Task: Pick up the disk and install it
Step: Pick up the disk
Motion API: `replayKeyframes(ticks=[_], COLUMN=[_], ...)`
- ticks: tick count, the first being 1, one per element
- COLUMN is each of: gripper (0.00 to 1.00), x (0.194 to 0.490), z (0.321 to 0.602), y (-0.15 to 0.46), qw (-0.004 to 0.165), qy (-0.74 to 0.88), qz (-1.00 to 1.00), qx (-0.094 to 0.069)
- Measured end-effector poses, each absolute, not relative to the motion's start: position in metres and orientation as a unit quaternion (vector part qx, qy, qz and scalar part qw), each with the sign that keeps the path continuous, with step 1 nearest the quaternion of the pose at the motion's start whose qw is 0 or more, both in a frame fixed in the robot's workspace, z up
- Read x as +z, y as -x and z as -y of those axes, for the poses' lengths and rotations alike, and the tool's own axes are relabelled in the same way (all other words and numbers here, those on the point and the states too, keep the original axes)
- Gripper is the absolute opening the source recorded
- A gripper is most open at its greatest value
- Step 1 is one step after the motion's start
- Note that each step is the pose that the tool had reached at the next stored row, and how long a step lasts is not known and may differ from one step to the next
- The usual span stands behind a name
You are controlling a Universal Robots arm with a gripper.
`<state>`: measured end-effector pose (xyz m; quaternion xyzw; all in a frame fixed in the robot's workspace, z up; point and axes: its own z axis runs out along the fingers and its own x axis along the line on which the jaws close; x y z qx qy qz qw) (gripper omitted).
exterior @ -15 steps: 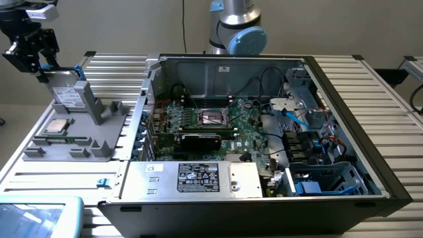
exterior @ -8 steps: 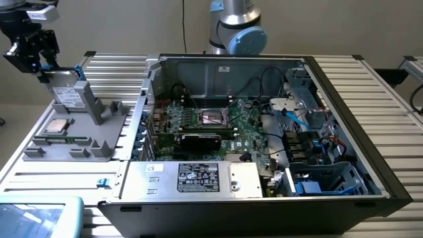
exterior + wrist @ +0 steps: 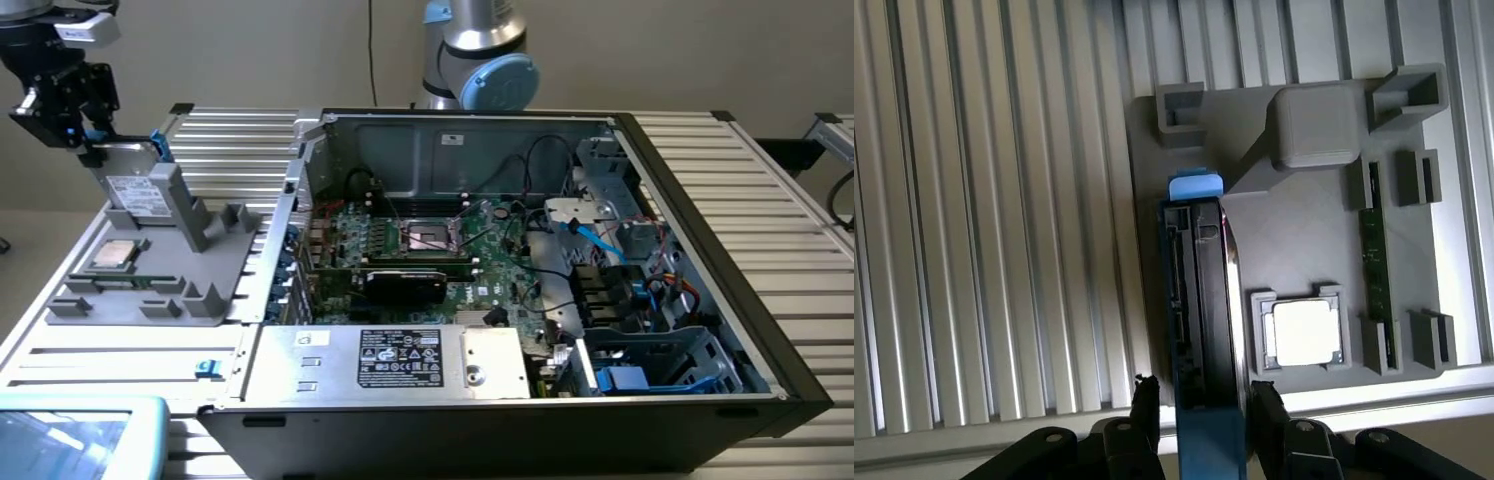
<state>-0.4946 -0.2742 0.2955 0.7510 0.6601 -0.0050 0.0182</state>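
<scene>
Disk (image 3: 1204, 290) stands on edge in grey holder (image 3: 1304, 240), between spread pincer (image 3: 1206, 390) fingers.

The disk (image 3: 163, 185) is grey metal with a white paper label (image 3: 132, 192), clipped in a smooth blue plastic bracket (image 3: 1195, 187). The holder (image 3: 1294, 250) is matt grey plastic; the table (image 3: 747, 200) is ribbed, shiny metal.

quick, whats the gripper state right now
gripper: open, straddling the end of the upright disk, with a small gap either side, not clamped on it
</scene>
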Motion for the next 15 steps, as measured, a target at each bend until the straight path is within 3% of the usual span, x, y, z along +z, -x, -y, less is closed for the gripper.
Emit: replayKeyframes(ticks=[15], gripper=[0.47], x=[0.2939], z=[0.2742], y=[0.4946], qw=[0.018], qy=[-0.751], qz=[-0.66], qx=[-0.005])
